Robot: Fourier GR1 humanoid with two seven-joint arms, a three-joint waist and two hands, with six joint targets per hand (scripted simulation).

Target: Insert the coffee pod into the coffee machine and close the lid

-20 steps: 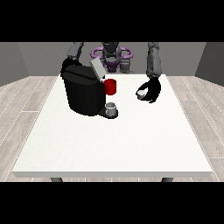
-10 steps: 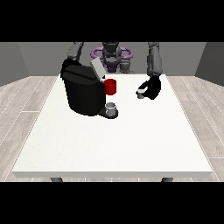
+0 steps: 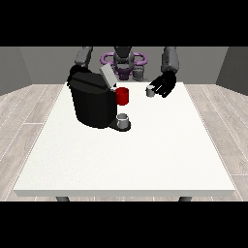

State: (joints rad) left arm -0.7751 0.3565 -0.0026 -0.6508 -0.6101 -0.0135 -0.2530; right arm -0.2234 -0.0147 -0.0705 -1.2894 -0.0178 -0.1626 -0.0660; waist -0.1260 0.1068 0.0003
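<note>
A black coffee machine (image 3: pixel 93 104) stands on the white table (image 3: pixel 145 155) at the left, its grey lid (image 3: pixel 107 76) tilted up and open. A small grey coffee pod (image 3: pixel 150 91) is held above the table, right of the machine. The hand at the view's right (image 3: pixel 164 83) has its fingers curled round that pod. The hand at the view's left (image 3: pixel 74 71) shows as a dark shape at the machine's far top corner, mostly hidden behind it.
A red pod holder juts from the machine's right side. A grey cup (image 3: pixel 123 119) sits on the machine's tray at its front right. The robot's body (image 3: pixel 123 60) is behind the table's far edge.
The hand at the view's right has risen off the table with the pod and drifted slightly towards the machine. The machine, pod holder and cup have not moved.
</note>
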